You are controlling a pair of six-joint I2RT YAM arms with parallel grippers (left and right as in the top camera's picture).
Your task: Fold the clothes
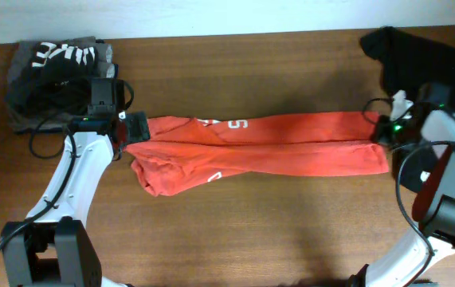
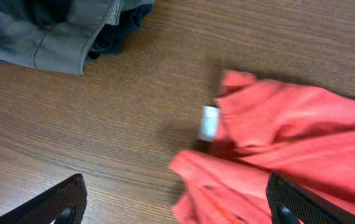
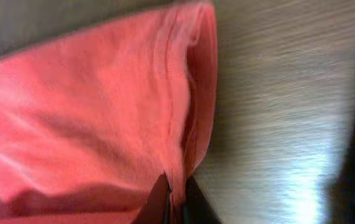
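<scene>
Spanning the middle of the wooden table (image 1: 275,231), the red-orange T-shirt (image 1: 291,147) lies bunched into a long band running left to right. Its left end sags toward the near side, and bits of white lettering show. At the band's right end, the right gripper (image 3: 176,202) has its fingers pressed together, clamped on a fold of the shirt's edge. At the left end, the left gripper (image 2: 174,210) hovers with fingers wide apart, gripping nothing; the small white neck tag (image 2: 208,122) lies just beyond it. Far left: a heap of dark grey and black garments (image 1: 52,68) with white lettering. Far right: a black garment (image 1: 410,52), beyond the right gripper.
</scene>
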